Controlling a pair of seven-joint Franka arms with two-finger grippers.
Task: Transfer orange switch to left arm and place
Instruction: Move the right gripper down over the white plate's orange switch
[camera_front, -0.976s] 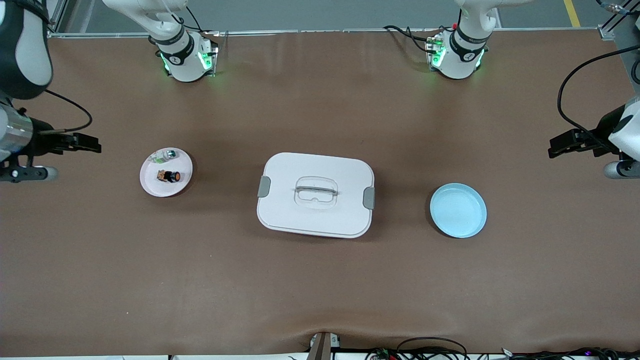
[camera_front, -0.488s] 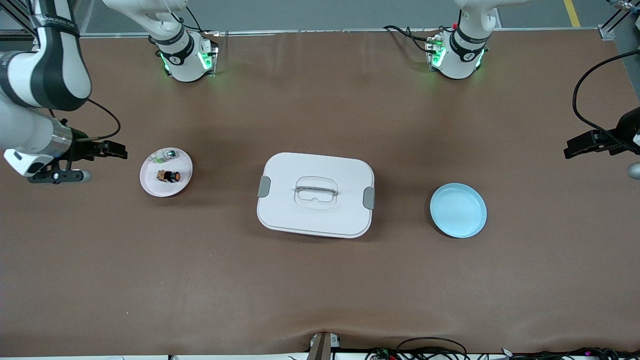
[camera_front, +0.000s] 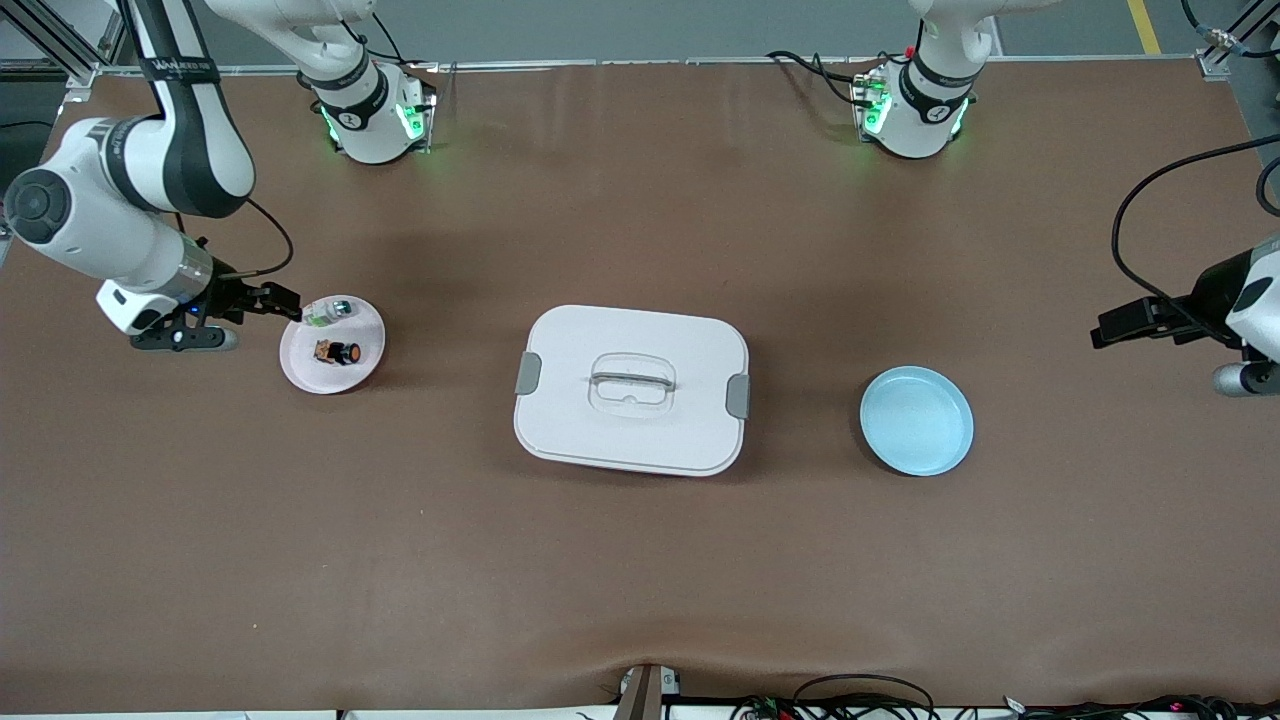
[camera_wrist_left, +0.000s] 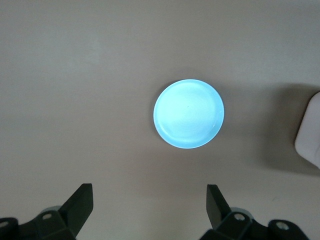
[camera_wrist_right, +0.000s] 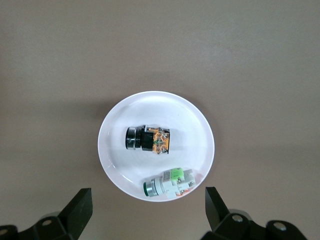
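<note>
**A:** Two plates were on your table. Where was the orange switch (camera_front: 339, 352)?

**B:** You had it lying on its side on the white plate (camera_front: 364, 368), at the left of the front frame, toward the right arm's end of the table. In the right wrist view the switch (camera_wrist_right: 148, 139) sat near the plate's middle, and a silver-and-green part (camera_wrist_right: 170, 183) lay by the rim of the same plate (camera_wrist_right: 115, 120), apart from the switch.

**A:** And my grippers?

**B:** Your right gripper (camera_front: 283, 301) hung over the edge of the white plate, at the middle left of the front frame. Its fingers (camera_wrist_right: 78, 212) were spread wide and held nothing. Your left gripper (camera_front: 1112, 329) was at the right edge of the frame, up over the bare table (camera_front: 640, 560), fingers (camera_wrist_left: 80, 204) also spread and empty. The blue plate (camera_wrist_left: 188, 114) lay in its view.

**A:** The box?

**B:** You had the white box (camera_front: 631, 390) at the centre of the frame, lid on, between the two plates and touching neither.
</note>
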